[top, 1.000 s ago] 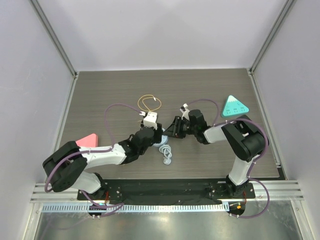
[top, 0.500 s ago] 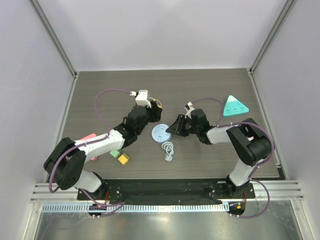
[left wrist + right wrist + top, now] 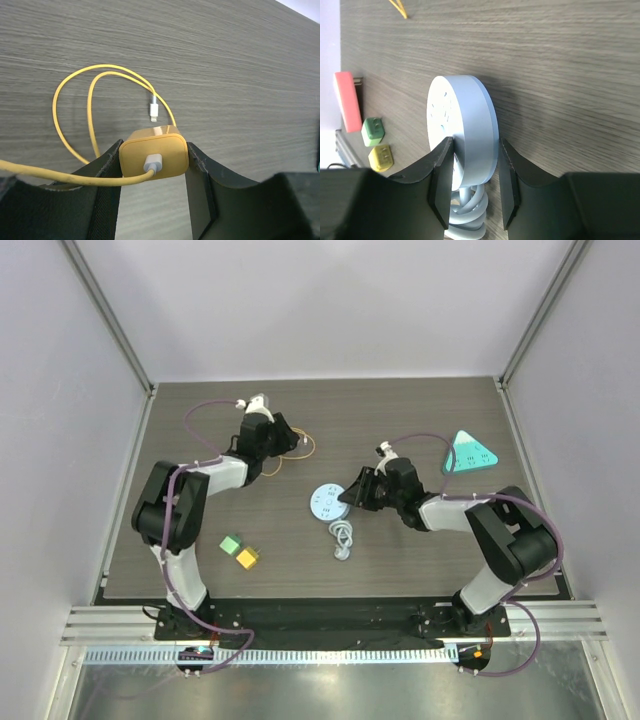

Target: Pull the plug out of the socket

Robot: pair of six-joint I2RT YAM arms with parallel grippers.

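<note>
The right gripper (image 3: 474,145) is clamped on the rim of the round pale-blue plastic socket (image 3: 465,115), at centre frame in the top view, with its white coiled cord (image 3: 341,538) just below. Farther up, at upper left, the left gripper (image 3: 155,150) grasps the yellow square charger plug (image 3: 159,159), well apart from the socket. Separation appears complete; only release is left. The dark wood-grain table (image 3: 400,410) is enclosed by pale grey walls (image 3: 330,310).

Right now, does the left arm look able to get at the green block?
Probably, for reach: the green block lies uncovered near that arm's base. But the left gripper has its jaws shut on the yellow plug, so it would have to drop that first.
</note>
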